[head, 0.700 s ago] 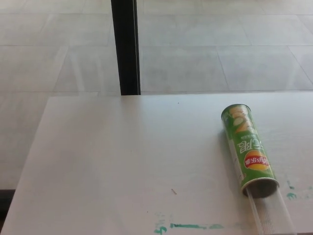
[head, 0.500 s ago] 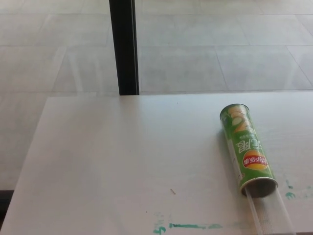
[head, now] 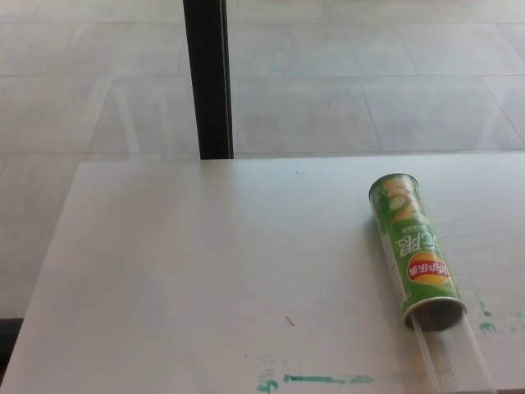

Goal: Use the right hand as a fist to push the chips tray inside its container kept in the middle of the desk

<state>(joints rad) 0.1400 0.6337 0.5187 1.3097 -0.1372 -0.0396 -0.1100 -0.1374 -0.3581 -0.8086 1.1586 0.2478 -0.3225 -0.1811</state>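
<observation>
Nearest to me, at the bottom right edge of the frame, a clear plastic chips tray (head: 449,355) sticks out of the open mouth of a green cylindrical chips can (head: 415,250). The tray's near end runs off the picture, so I cannot tell how much of it is out. The can lies on its side on the white counter (head: 205,263), right of centre, mouth toward me and closed end pointing away. Smears of green paint (head: 316,379) mark the counter's near edge.

Neither robot hand is in view, so I cannot tell whether the right one is clenched yet. I judge the push has not begun. To do it well, I would ball the right robot hand, meet the tray's near end squarely, and press along the can's axis so the can does not roll or skid.

Beyond the counter stands a black vertical post (head: 208,78) on a pale tiled floor (head: 369,90).
</observation>
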